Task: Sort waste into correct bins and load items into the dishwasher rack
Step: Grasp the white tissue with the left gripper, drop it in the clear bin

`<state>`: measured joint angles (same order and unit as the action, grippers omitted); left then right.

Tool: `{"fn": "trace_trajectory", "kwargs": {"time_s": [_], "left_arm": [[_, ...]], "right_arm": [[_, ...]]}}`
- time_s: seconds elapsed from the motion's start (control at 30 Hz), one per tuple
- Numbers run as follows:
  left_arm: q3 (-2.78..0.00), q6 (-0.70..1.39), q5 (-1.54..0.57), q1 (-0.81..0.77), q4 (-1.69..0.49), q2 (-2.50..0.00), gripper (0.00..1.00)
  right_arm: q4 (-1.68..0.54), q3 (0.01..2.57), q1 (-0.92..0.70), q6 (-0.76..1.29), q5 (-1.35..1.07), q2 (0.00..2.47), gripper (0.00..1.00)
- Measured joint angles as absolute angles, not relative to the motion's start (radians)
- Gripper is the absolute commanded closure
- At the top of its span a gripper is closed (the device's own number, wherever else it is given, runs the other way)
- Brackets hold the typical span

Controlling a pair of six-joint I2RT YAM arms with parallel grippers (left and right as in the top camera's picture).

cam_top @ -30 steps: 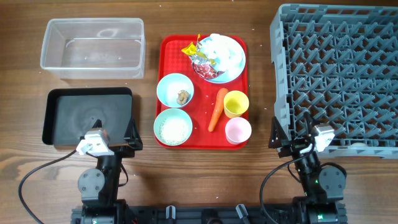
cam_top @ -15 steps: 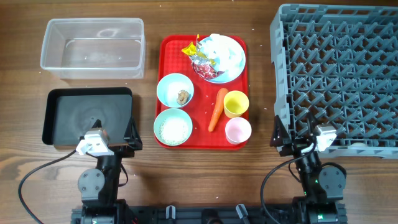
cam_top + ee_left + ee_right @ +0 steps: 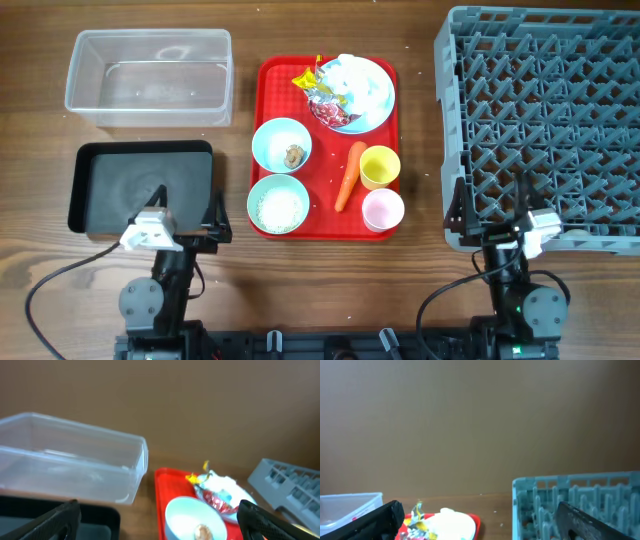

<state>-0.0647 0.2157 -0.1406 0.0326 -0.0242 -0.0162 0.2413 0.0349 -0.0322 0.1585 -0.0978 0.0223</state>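
Observation:
On a red tray (image 3: 268,70), a light blue plate (image 3: 378,100) holds yellow and red wrappers (image 3: 318,90) and white tissue (image 3: 355,72). One bowl (image 3: 272,140) holds a brown lump (image 3: 293,155); another (image 3: 278,205) holds rice. A carrot (image 3: 348,175), yellow cup (image 3: 380,167) and pink cup (image 3: 382,210) lie beside them. The clear tub (image 3: 148,78) and black tray (image 3: 140,185) are left, the grey rack (image 3: 545,120) right. My left gripper (image 3: 182,215) is open and empty at the black tray's near edge. My right gripper (image 3: 490,215) is open and empty at the rack's near corner.
In the left wrist view the clear tub (image 3: 75,455), the lump bowl (image 3: 192,517) and the plate (image 3: 225,495) lie ahead. The right wrist view shows the rack's edge (image 3: 580,495) and the tissue (image 3: 450,522). Bare wooden table lies between tray and rack.
The right arm has shifted a little to the right and upward. The left arm has barely shifted. Nothing on the table has moved.

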Motion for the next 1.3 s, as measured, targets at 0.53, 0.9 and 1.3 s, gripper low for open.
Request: {"fn": "trace_trajectory", "kwargs": {"time_s": [0.53,0.9,1.3], "left_arm": [[-1.051,0.168,-0.209,0.01,-0.501,-0.996,0.0],[-1.765,0.049,-0.123,-0.381,-0.695,-1.989,0.0],[-1.771,0.038,-0.093,-0.519,-0.355,-2.353,0.0]], "right_arm": [[-0.201,0.898,-0.035,0.107,-0.299,0.859,0.0],[-0.64,1.227,-0.035,0.046,-0.322,1.144,0.0],[-0.749,1.23,-0.035,0.039,-0.322,1.145,0.0]]}}
